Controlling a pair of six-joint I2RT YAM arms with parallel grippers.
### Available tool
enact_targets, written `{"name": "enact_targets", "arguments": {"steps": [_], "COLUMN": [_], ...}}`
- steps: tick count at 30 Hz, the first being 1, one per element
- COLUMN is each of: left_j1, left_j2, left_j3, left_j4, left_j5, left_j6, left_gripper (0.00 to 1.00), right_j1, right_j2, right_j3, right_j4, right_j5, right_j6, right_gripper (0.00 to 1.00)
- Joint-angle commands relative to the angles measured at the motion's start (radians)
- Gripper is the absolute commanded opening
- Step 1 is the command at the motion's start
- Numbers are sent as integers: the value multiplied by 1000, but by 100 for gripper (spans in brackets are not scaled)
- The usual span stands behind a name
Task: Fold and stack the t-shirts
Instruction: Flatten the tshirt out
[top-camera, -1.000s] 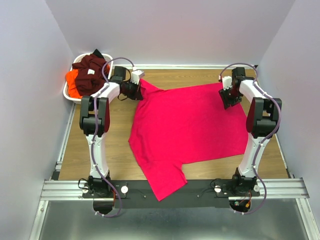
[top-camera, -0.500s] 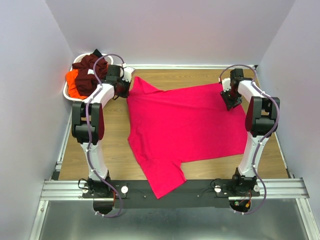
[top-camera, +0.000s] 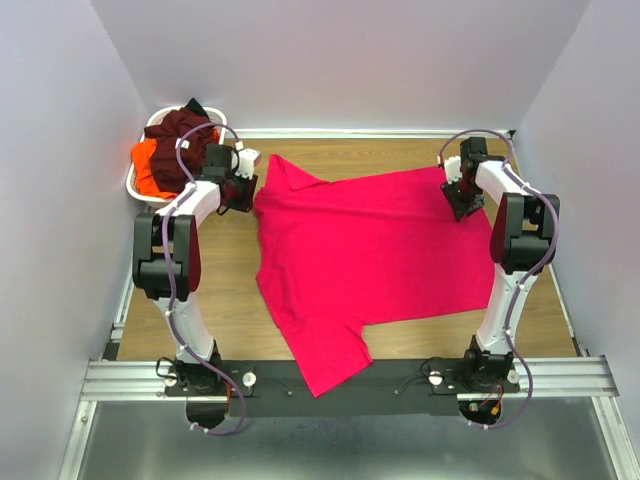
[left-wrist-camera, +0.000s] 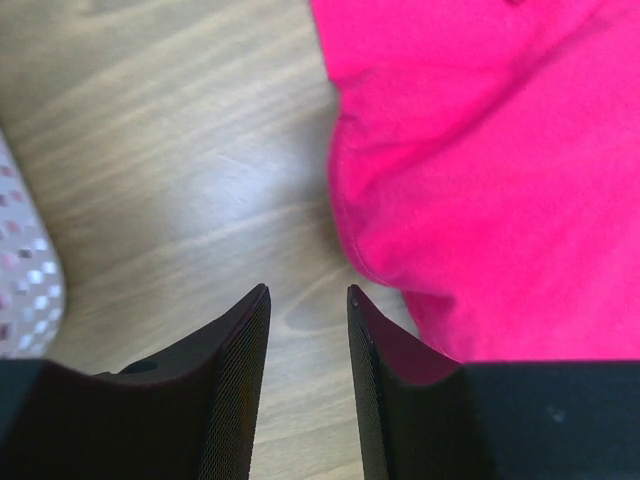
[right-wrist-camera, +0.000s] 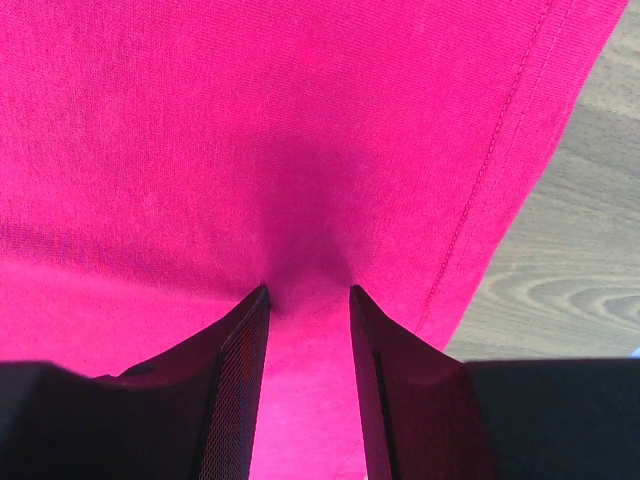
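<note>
The bright pinkish-red t-shirt (top-camera: 370, 250) lies spread flat over the middle and right of the wooden table (top-camera: 215, 280), its hem edge toward the right arm and one short sleeve reaching over the table's near edge onto the black rail (top-camera: 400, 385) between the arm bases; the left gripper (top-camera: 242, 188) sits low at the far left corner of the shirt, just beside the cloth and not on it; in the left wrist view its two dark fingers (left-wrist-camera: 235, 390) stand parted with only bare wood between them, released and holding nothing, while the rounded, folded edge of the shirt lies just to the right of the right-hand finger, near it but whether touching cannot be told; the right gripper (top-camera: 463, 203) is down on the far right corner of the shirt; in the right wrist view its jaws stand apart with pink cloth filling the gap, the tips against the fabric, which puckers faintly in front of them, and no fold is visibly clamped; the stitched hem runs just right of that gripper, with wood beyond it; at the far left a white basket (top-camera: 138, 190) holds a dark maroon t-shirt (top-camera: 182, 128) heaped over an orange t-shirt (top-camera: 147, 165), well apart from the right gripper and close behind the left.
</note>
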Motion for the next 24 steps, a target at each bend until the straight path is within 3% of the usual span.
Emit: {"name": "enact_targets", "arguments": {"steps": [1,9,17,24], "left_j1": [6,-52,-118,-131], "left_j2": [-21,25,81,187], "left_j3": [-26,-20,10,65], "left_j4": [4,-10,-2,-33], "left_j5": [146,217,96,97], "left_j6": [-10,-3,-39,-30], "left_gripper": [44,43,42,44], "right_j1": [-4,-5,-5,-5], "right_j2": [16,22,22,22], "right_j3": [-21,-30,-16,-15], "right_j4": [-24,-23,-23,-23], "right_j5": [31,71,74,71], "right_j6": [-2,-18,-15,-15], "right_gripper": [45,45,45,45]}}
